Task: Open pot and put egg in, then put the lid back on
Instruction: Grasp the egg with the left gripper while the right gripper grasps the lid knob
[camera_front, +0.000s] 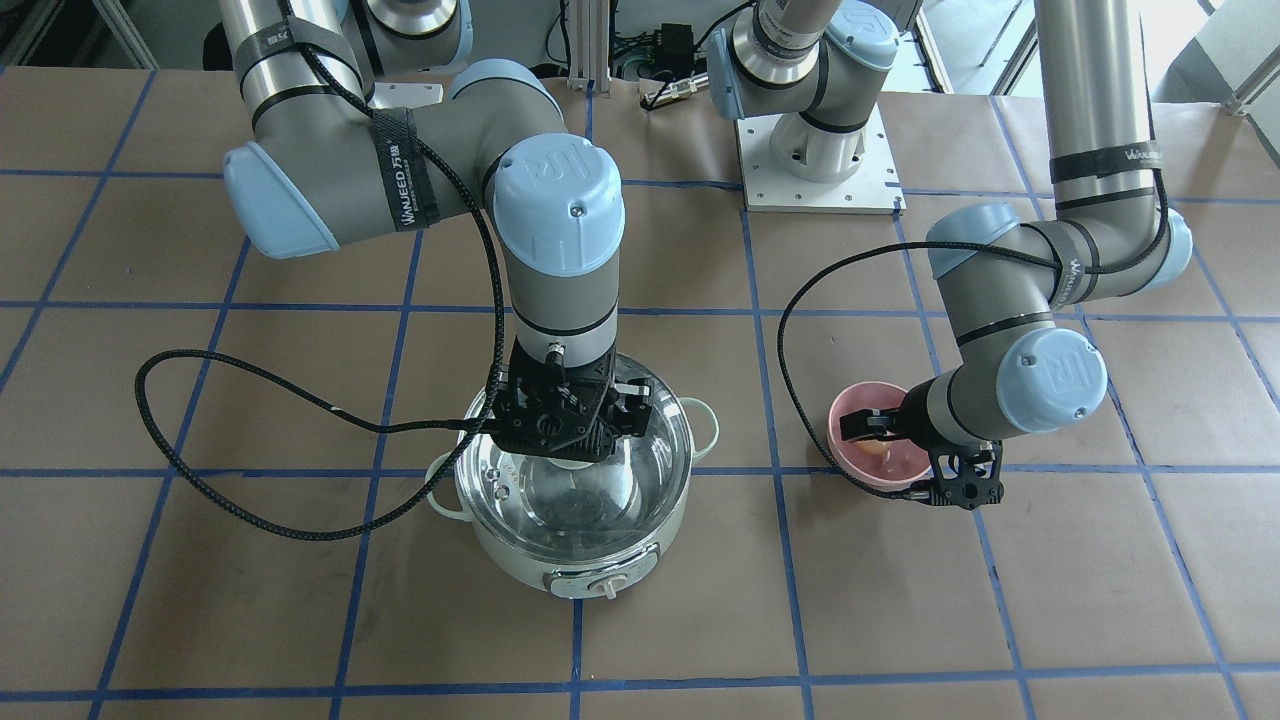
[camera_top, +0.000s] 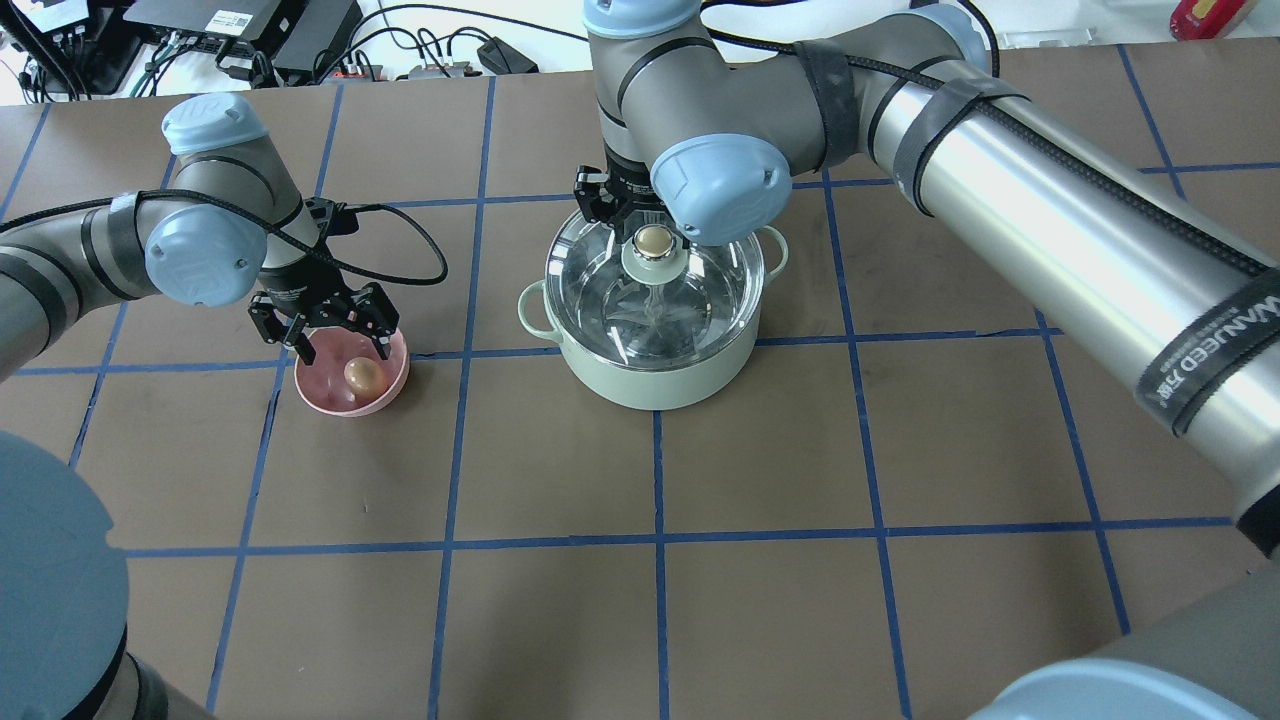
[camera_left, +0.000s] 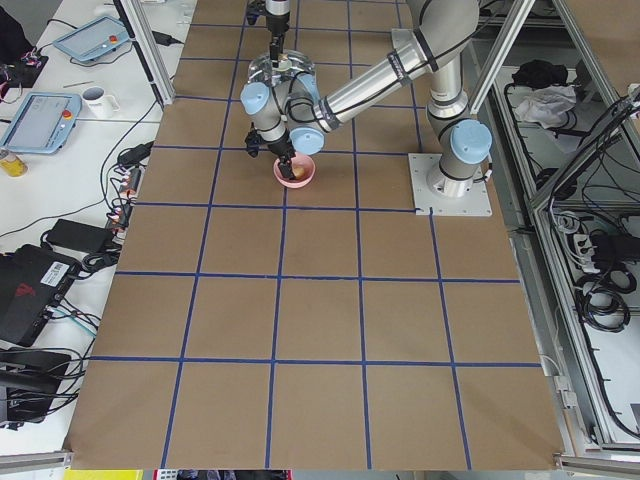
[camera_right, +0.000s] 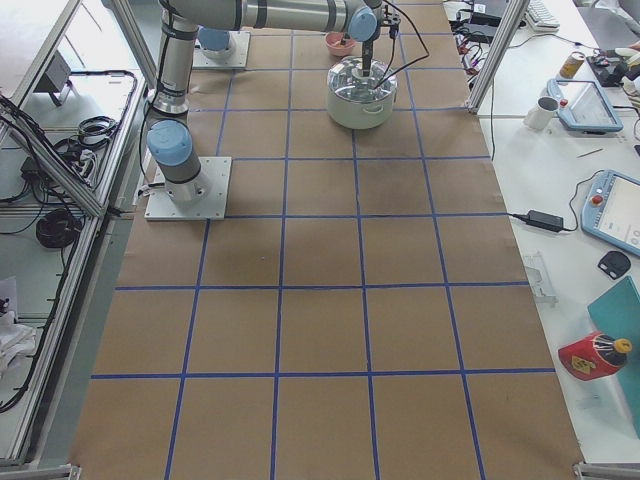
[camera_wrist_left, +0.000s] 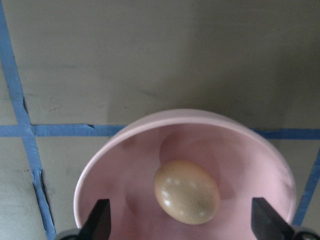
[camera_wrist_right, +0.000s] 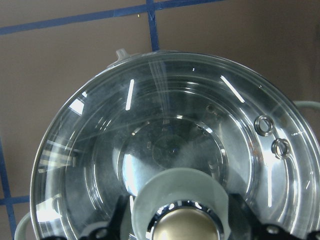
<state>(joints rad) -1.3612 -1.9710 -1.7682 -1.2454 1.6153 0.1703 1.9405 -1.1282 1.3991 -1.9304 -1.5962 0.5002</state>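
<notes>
Left arm and right arm: silver-grey tubes, pale blue joint caps. Black braided cables under WANJEED straps; left gripper and right gripper are black too.

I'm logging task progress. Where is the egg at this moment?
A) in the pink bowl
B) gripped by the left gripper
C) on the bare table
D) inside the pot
A: the egg lies on the floor of the pink bowl, with the left gripper open, its fingers either side and not touching it.
</notes>
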